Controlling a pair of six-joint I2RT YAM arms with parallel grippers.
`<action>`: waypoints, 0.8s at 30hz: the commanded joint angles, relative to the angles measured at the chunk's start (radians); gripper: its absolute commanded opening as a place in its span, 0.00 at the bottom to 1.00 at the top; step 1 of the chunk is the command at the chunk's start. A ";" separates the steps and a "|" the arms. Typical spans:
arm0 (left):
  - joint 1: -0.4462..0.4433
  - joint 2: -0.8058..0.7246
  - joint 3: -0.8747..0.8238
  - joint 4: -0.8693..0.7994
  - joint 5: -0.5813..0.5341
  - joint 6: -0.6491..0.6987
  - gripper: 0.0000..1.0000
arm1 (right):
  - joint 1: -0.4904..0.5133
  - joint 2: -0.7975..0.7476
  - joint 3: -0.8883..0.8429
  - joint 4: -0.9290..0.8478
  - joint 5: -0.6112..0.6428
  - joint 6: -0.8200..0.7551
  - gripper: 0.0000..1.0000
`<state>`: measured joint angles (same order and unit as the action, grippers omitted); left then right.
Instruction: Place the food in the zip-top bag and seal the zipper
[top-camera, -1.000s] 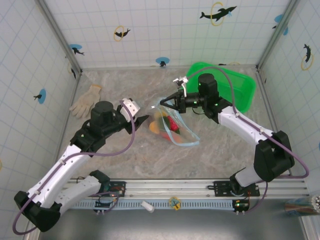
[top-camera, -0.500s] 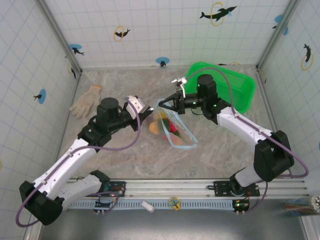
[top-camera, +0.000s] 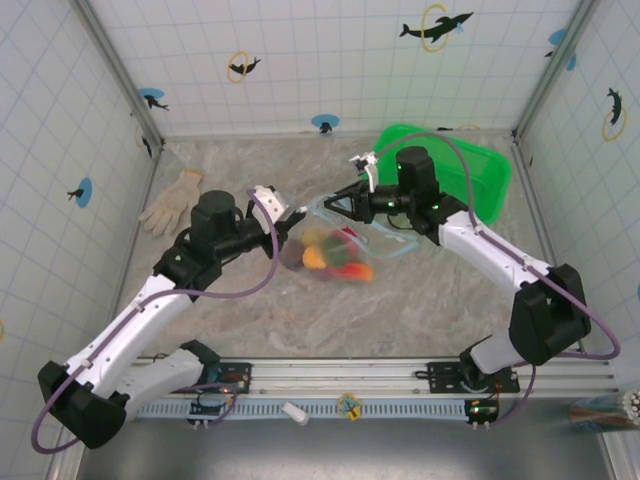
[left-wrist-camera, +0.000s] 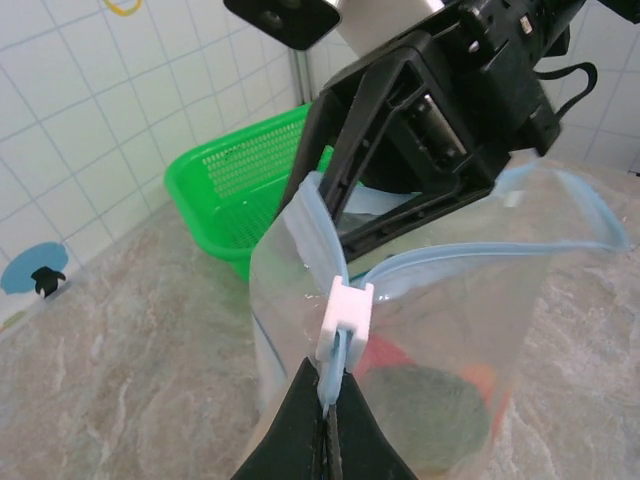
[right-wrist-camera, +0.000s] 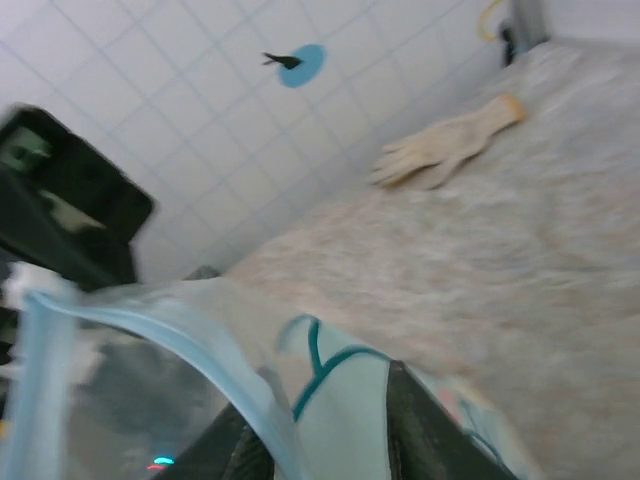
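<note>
- Left wrist view puts the left gripper (left-wrist-camera: 324, 412) clenched on the zipper (left-wrist-camera: 470, 255), its tips pinching the pale-blue strip just under the white slider (left-wrist-camera: 343, 318); that hold keeps one corner of the zip-top bag (left-wrist-camera: 450, 310) lifted, so the mouth stands upright.
- the food (left-wrist-camera: 432, 415) sits at the bottom of the bag, below and just beyond the pinch; red, dark and orange pieces show through the film; my reading is that loading is done and sealing is the step in hand.
- the right gripper (left-wrist-camera: 326, 214) faces the left one from the far side of the bag, close above the slider; its jaws stand apart with the bag's rim running between them; whether they have any hold on the film I cannot tell; the right wrist view is blurred, but film and blue strip lie in the gap between its fingers (right-wrist-camera: 430, 440).
- the mouth gapes behind the slider, the far lip bowed away from the near one; so most of the zipper is not yet closed.
- the top external view has the bag stretched between the two grippers near the middle of the table (top-camera: 430, 290), the food sagging toward the near side; the green basket (top-camera: 480, 170) lies behind the right arm and a white glove (top-camera: 170, 203) lies well apart at the left; neither is touched.
</note>
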<state>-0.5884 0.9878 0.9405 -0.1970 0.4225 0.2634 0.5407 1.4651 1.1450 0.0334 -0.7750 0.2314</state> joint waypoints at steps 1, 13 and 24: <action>-0.002 0.028 0.115 -0.067 0.060 0.028 0.00 | 0.001 -0.067 0.128 -0.194 0.208 -0.200 0.40; -0.002 0.075 0.193 -0.230 0.146 0.064 0.00 | 0.132 -0.077 0.392 -0.512 0.188 -0.774 0.38; -0.003 0.069 0.184 -0.284 0.170 0.106 0.00 | 0.181 -0.058 0.377 -0.540 -0.020 -0.752 0.37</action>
<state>-0.5884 1.0676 1.1065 -0.4637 0.5541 0.3374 0.7185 1.4090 1.5261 -0.5098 -0.7258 -0.5201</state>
